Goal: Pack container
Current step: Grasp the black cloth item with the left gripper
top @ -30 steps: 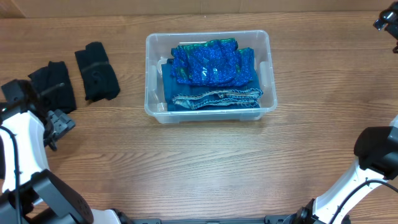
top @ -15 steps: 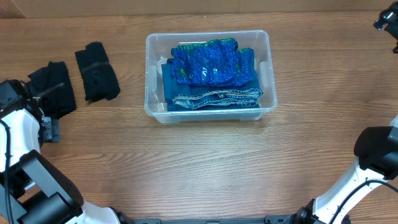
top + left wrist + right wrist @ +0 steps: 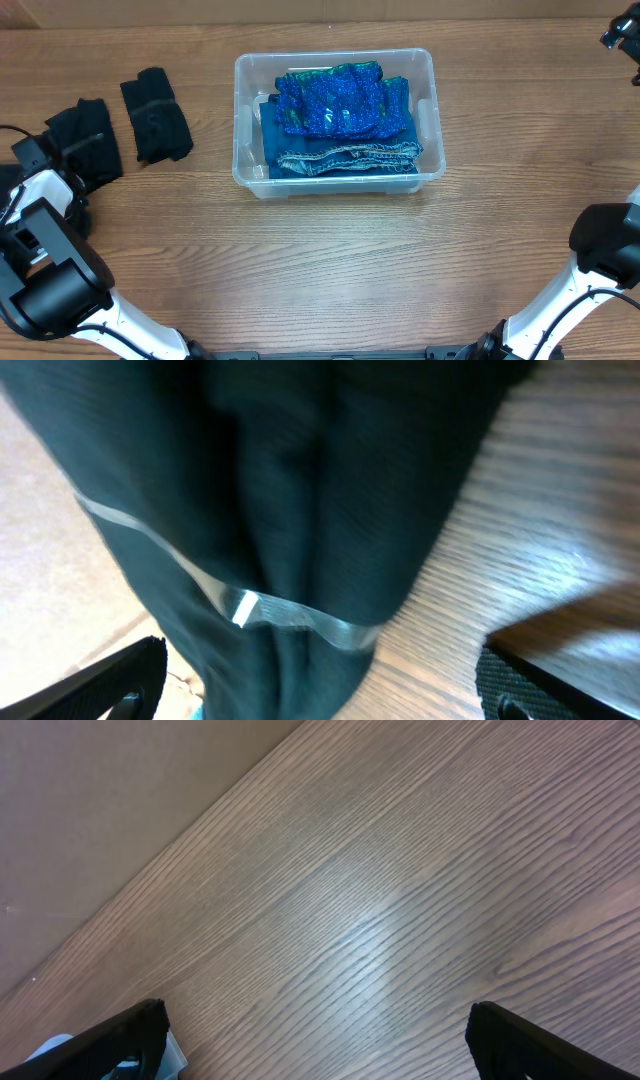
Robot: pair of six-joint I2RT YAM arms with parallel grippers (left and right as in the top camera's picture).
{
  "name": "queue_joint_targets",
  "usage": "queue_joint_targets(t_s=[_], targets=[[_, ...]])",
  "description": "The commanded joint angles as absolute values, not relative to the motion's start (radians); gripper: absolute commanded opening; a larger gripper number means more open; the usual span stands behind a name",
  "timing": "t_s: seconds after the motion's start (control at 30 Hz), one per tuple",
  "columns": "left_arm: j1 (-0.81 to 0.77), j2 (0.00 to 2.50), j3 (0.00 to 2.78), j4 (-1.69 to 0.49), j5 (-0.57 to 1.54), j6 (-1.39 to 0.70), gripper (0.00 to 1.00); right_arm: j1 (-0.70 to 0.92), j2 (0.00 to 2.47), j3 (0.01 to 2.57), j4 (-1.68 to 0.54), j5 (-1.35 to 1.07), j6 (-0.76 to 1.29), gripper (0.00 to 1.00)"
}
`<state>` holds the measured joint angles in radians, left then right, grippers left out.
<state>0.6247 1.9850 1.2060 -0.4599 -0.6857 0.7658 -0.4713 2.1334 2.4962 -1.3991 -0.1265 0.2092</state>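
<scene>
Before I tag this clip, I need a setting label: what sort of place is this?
Probably a robotics lab bench, not a home: a wood-grain table, a black-and-white robot arm at its edge, and a clear rectangular plastic container of folded blue clothes staged for packing.

Container [image 3: 335,54]: clear plastic, smooth, glossy, glare on rim. Inside: blue cloth [image 3: 335,100], sparkly, bumpy surface. Under it denim [image 3: 345,158], matt, w/ frayed pale hem. Two black cloth pcs [image 3: 155,115] at left: matt, soft-looking. Seen close from left wrist, dark cloth [image 3: 290,490] has fine rib knit, w/ thin clear glossy band [image 3: 290,615] across it. Table [image 3: 400,900]: wood grain, smooth, satin sheen.
</scene>
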Motion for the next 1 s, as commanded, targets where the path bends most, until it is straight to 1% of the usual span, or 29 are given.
queue_joint_targets(t_s=[0.0, 0.1, 0.23, 0.3, 0.37, 0.43, 0.47, 0.53, 0.57, 0.6, 0.77, 0.87, 0.97], targets=[[0.636, 2.048, 1.213, -0.357, -0.656, 0.716, 1.0, -0.476, 2.127, 2.5, -1.394, -0.129, 0.21, 1.0], [0.636, 2.05, 1.213, -0.286, -0.62, 0.71, 0.99, -0.476, 2.127, 2.5, -1.394, -0.129, 0.21, 1.0], [0.647, 2.055, 1.213, -0.231, -0.564, 0.71, 0.93, -0.476, 2.127, 2.5, -1.394, -0.129, 0.21, 1.0], [0.647, 2.055, 1.213, -0.231, -0.534, 0.71, 0.81, -0.476, 2.127, 2.5, -1.394, -0.129, 0.21, 1.0], [0.639, 2.055, 1.213, -0.231, -0.547, 0.682, 0.6, -0.476, 2.127, 2.5, -1.394, -0.129, 0.21, 1.0], [0.628, 2.055, 1.213, -0.231, -0.561, 0.624, 0.5, -0.476, 2.127, 2.5, -1.394, -0.129, 0.21, 1.0], [0.624, 2.055, 1.213, -0.231, -0.561, 0.57, 0.39, -0.476, 2.127, 2.5, -1.394, -0.129, 0.21, 1.0], [0.617, 2.055, 1.213, -0.231, -0.56, 0.509, 0.23, -0.476, 2.127, 2.5, -1.394, -0.129, 0.21, 1.0], [0.606, 2.055, 1.213, -0.231, -0.558, 0.458, 0.07, -0.476, 2.127, 2.5, -1.394, -0.129, 0.21, 1.0], [0.597, 2.055, 1.213, -0.234, -0.558, 0.439, 0.04, -0.476, 2.127, 2.5, -1.394, -0.129, 0.21, 1.0], [0.524, 2.037, 1.225, -0.272, -0.557, 0.276, 0.04, -0.476, 2.127, 2.5, -1.394, -0.129, 0.21, 1.0], [0.47, 2.004, 1.328, -0.463, -0.548, 0.098, 0.04, -0.476, 2.127, 2.5, -1.394, -0.129, 0.21, 1.0], [0.456, 1.965, 1.456, -0.645, -0.461, 0.007, 0.04, -0.476, 2.127, 2.5, -1.394, -0.129, 0.21, 1.0]])
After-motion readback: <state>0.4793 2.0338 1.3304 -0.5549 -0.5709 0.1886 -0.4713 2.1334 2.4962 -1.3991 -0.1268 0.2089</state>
